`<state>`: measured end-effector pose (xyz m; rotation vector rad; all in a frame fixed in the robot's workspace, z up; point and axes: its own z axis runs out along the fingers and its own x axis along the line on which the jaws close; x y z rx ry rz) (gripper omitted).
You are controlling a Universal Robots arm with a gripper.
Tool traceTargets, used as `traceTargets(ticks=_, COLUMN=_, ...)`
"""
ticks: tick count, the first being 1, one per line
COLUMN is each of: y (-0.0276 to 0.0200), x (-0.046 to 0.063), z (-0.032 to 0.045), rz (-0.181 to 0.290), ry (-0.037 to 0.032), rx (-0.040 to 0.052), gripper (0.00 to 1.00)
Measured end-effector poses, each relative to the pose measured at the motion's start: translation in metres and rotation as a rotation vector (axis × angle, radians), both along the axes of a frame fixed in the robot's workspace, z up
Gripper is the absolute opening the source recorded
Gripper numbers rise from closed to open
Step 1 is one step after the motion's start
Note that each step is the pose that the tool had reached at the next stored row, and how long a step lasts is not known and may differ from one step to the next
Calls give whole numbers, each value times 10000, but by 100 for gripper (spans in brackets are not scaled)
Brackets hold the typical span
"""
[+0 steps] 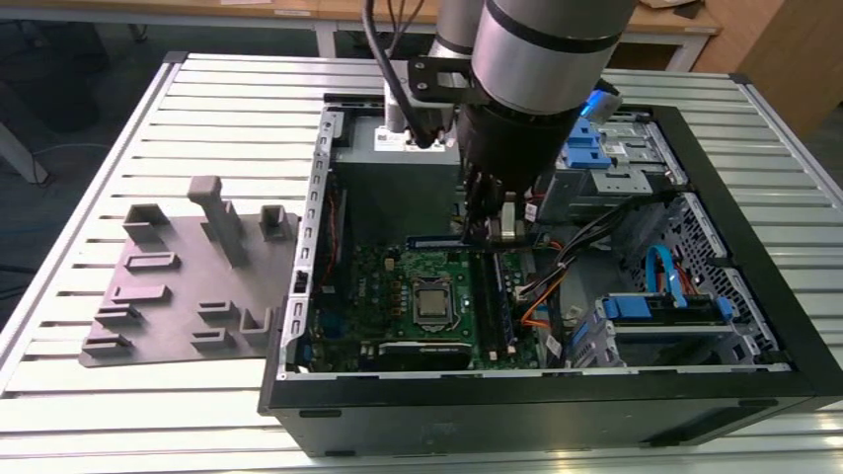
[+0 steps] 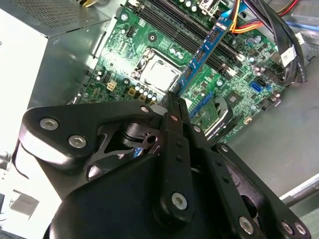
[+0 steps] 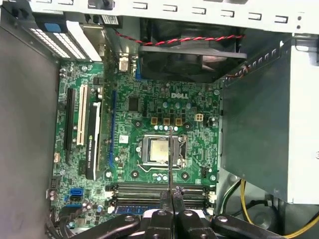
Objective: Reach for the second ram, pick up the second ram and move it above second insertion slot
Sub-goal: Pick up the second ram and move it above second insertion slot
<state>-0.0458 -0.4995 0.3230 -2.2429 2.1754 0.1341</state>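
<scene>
The reach and the pick-up are judged to be done: the second ram (image 2: 202, 57) is clamped between the fingers (image 2: 175, 124) and is held over the motherboard (image 3: 194, 144), inside the open computer case (image 1: 527, 415) that lies on the tabletop (image 1: 224, 109). In the first wrist view it is seen edge-on as a thin dark line crossing the CPU socket (image 3: 158, 149), with the memory slots (image 3: 149, 191) close beside the fingertips. Whether it is lined up over the second slot cannot be told, so that part of the task is taken as not yet settled. In the second wrist view the ram is shown as a long, narrow, flat blue board with small parts along its face, projecting from the fingertips toward the slots; it looks thin and stiff.
</scene>
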Motion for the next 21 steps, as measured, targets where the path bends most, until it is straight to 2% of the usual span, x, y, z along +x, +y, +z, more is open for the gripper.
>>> traceTargets(ticks=17, y=0, x=14, z=-239, rz=0, ry=0, rx=0, gripper=9)
traceTargets(ticks=21, y=0, x=15, z=-255, rz=-1, ry=1, rx=-3, gripper=9)
